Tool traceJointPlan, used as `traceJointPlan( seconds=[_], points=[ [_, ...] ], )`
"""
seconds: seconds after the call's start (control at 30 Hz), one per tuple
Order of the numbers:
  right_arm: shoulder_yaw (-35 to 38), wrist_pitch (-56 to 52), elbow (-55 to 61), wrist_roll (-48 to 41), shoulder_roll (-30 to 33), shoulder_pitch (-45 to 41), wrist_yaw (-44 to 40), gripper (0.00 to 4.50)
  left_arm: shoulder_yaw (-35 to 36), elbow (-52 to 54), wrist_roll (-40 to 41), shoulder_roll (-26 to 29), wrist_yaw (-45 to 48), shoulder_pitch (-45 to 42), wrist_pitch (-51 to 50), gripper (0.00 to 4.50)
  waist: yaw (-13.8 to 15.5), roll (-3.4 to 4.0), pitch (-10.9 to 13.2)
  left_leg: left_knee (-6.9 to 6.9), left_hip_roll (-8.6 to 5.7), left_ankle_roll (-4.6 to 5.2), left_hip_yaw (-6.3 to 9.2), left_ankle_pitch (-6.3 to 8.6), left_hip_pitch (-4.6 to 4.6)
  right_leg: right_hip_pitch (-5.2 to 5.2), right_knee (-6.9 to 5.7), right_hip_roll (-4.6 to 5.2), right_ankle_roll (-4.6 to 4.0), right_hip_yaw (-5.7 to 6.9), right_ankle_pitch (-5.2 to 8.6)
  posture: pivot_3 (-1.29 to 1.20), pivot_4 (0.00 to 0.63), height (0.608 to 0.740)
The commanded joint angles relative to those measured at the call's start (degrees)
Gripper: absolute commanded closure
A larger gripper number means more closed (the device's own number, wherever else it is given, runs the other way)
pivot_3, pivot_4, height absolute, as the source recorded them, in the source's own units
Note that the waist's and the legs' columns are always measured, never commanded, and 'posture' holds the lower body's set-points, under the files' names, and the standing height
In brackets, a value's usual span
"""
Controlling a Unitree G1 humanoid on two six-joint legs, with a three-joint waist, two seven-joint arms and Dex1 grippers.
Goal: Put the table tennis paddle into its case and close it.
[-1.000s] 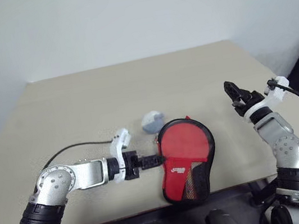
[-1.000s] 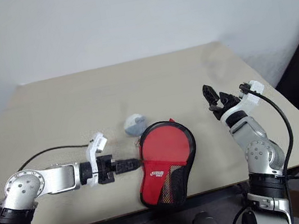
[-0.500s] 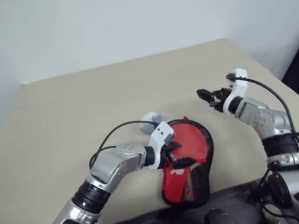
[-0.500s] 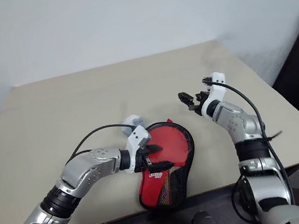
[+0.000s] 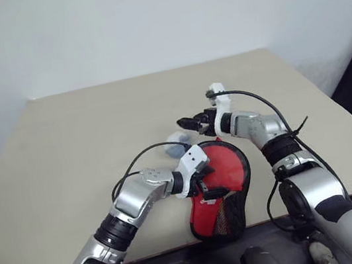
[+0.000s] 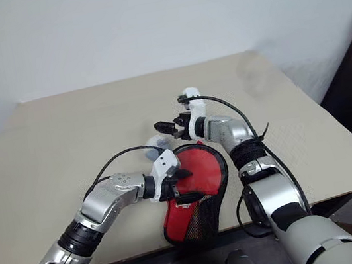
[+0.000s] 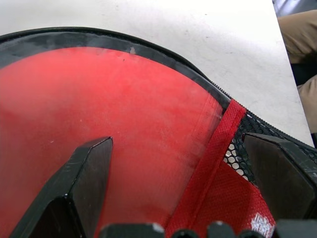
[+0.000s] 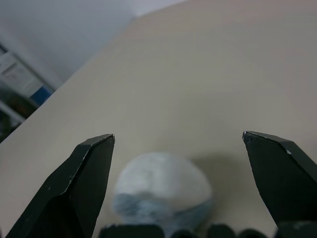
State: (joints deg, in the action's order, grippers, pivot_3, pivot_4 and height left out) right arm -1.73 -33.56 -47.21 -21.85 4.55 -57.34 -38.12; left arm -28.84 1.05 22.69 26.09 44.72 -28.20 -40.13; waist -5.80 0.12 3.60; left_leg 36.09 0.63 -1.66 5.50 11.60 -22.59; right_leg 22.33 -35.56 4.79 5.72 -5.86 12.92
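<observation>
Red case (image 5: 220,188) partly hidden by left tool (image 5: 206,186), paddle handle unseen

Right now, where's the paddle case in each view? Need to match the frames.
Left eye view: case near the table's front edge, under the left gripper.
Right eye view: case, same spot, shifted left in the picture.
Left wrist view: case close up between the open fingers, red face and mesh.
Right wrist view: no case; the pale ball instead.
Shared landmark: the pale ball, just beyond the case.
</observation>
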Motion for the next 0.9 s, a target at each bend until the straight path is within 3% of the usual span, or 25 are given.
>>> traceJointPlan(
  seconds=[0.03, 0.2, 0.47, 0.57, 0.67, 0.77, 0.87, 0.9],
  points=[
    [-1.8, 1.0, -2.6, 2.8, -1.0, -3.3, -3.5, 0.0, -1.2, -2.6, -2.6, -0.8, -0.1, 2.2, -2.8, 0.06, 0.0, 0.0, 0.0, 0.02, 0.0, 0.0, 0.0, 0.0, 0.04, 0.02, -0.09, 0.0, 0.0, 0.0, 0.0, 0.0, 0.0, 0.74],
    [-2.8, 0.0, -4.8, 4.7, -2.3, -4.5, -7.5, 0.0, 0.3, -2.7, -3.9, -2.9, -1.1, 3.0, -3.5, 0.06, 0.0, 0.01, 0.0, 0.02, 0.0, 0.04, 0.06, -0.1, 0.08, -0.01, -0.22, -0.01, -0.02, 0.07, 0.01, 0.0, 0.0, 0.74],
    [-2.7, 1.7, -8.7, 8.1, -3.8, -5.8, -5.6, 0.0, 1.1, -2.4, -5.8, -3.9, -0.7, 3.7, -3.7, 0.06, 0.0, 0.0, 0.0, 0.02, 0.0, 0.02, 0.1, -0.13, 0.08, -0.01, -0.24, -0.01, -0.01, 0.11, 0.0, 0.0, 0.0, 0.74],
    [-3.4, 2.0, -9.4, 9.9, -3.9, -5.6, -6.0, 0.58, 1.2, -2.2, -6.2, -3.9, -0.5, 3.8, -3.7, 0.03, -0.1, 0.0, 0.0, 0.02, 0.0, 0.02, 0.1, -0.13, 0.07, 0.01, -0.25, -0.01, -0.01, 0.11, 0.0, 0.0, 0.0, 0.74],
    [-5.0, 2.6, -9.1, 12.0, -4.1, -5.1, -6.7, 1.65, 1.3, -2.2, -6.5, -3.9, -0.4, 3.9, -3.8, 0.03, -0.1, 0.01, 0.0, 0.02, 0.0, 0.02, 0.1, -0.13, 0.09, 0.01, -0.26, -0.01, -0.01, 0.11, 0.0, 0.0, 0.0, 0.74],
    [-5.0, 2.8, -9.5, 12.9, -4.6, -4.8, -6.4, 1.65, 1.3, -2.2, -6.7, -4.2, -0.3, 3.9, -3.9, 0.03, -0.2, 0.02, -0.1, 0.02, 0.0, 0.02, 0.1, -0.13, 0.09, 0.0, -0.27, -0.01, -0.01, 0.11, 0.0, 0.0, 0.0, 0.74],
    [-4.8, 3.1, -9.5, 13.3, -4.9, -4.4, -6.7, 2.15, 1.5, -2.4, -7.1, -4.5, -0.4, 4.0, -3.8, 0.03, -0.1, 0.01, -0.1, 0.02, 0.0, 0.02, 0.1, -0.13, 0.09, 0.0, -0.27, -0.01, -0.01, 0.11, -0.01, 0.0, 0.0, 0.74],
    [-5.2, 3.0, -9.1, 13.6, -4.9, -4.1, -7.2, 2.5, 1.6, -2.4, -7.2, -4.5, -0.4, 4.0, -3.9, 0.03, -0.1, 0.01, -0.1, 0.02, 0.0, 0.02, 0.11, -0.13, 0.09, -0.01, -0.26, -0.01, -0.01, 0.11, -0.01, 0.0, 0.0, 0.74]
  ],
)
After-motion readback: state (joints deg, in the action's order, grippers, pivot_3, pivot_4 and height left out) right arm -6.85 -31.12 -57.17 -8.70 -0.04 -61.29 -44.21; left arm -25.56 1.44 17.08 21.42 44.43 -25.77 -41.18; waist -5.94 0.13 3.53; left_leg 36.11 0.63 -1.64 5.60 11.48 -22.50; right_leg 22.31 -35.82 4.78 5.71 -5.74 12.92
